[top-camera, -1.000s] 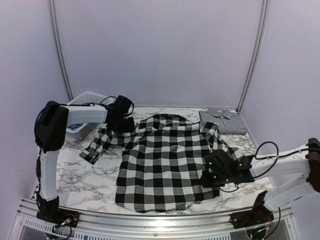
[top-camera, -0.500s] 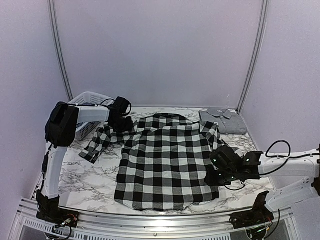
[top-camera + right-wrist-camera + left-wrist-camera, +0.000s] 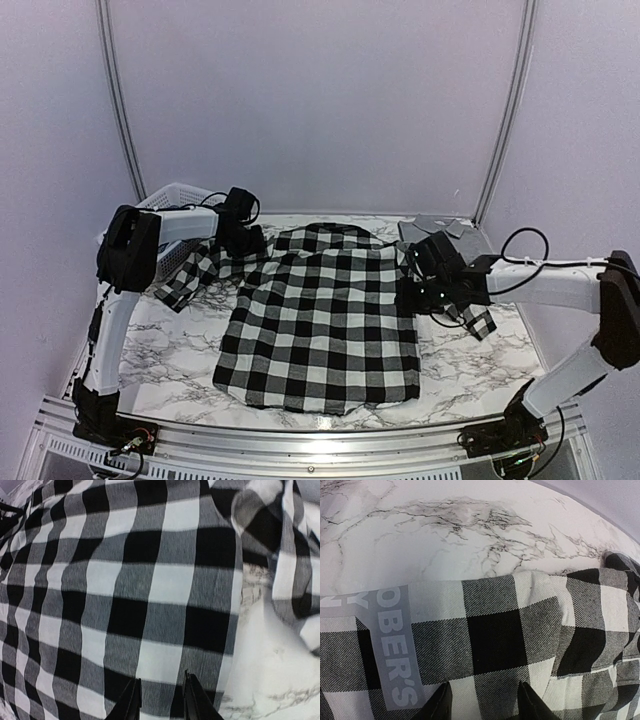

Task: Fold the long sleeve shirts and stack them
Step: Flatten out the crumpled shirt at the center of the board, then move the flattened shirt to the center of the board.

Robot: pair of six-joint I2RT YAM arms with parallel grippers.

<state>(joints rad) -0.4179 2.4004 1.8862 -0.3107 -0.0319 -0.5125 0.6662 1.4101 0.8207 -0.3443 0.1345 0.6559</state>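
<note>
From the top, the checked shirt (image 3: pixel 320 320) lies spread flat in the middle of the marble table (image 3: pixel 165 350), collar far, hem near. Against a second ago its body has slid left and its hem corners sit nearer the left. The right gripper (image 3: pixel 412 290) has left the near right hem corner and now stands farther off, at the shirt's right edge below the armpit. The right sleeve (image 3: pixel 472 318) now lies out on the marble to its right. The left gripper (image 3: pixel 246 243) remains on the left shoulder, where the left sleeve (image 3: pixel 190 275) runs off leftward. Bare marble lies open left of the body and near of both sleeves, but only a thin strip separates the hem from the near rail. A white basket (image 3: pixel 168 198) sits far left, just beyond the left sleeve, and a grey folded garment (image 3: pixel 447 224) lies far right behind the right arm

In the left wrist view, the fingertips (image 3: pixel 441 706) stand spread over flat cloth, pinching nothing. A lettered band (image 3: pixel 395 650) crosses the checks at the left, with bare marble beyond the cloth edge

In the right wrist view, the fingertips (image 3: pixel 133 701) show a narrow gap above flat checks, and no fold is gathered between them. The shirt's side edge runs just to their right, with marble beyond it, then the rumpled sleeve
</note>
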